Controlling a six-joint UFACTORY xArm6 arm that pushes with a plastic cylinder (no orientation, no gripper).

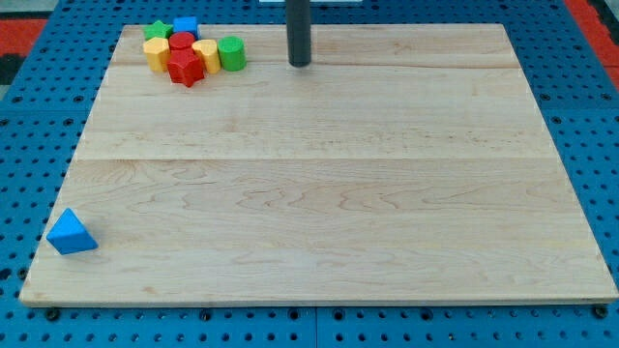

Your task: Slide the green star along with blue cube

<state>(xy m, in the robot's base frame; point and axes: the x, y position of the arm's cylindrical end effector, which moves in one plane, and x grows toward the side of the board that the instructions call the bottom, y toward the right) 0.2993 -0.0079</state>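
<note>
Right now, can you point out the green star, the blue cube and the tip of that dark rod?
green star (157,32), camera view, its top face.
blue cube (186,25), camera view, its top face.
my tip (300,64), camera view, the rod's very end, to the right of the blocks.

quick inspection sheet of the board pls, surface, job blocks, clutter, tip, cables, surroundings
surface: pale wooden board, bare apart from the blocks.
job's things: green star and blue cube sit side by side at the back of a tight cluster in the view's top left corner.
clutter: same cluster holds a red cylinder, yellow blocks, a red star-like block and a green cylinder; a blue triangular block lies alone at the view's bottom left.
grippers: none fitted; my tip stands to the view's right of the cluster, touching no block.
cables: nothing seen.
surroundings: blue perforated base; red area at the top corners.
</note>
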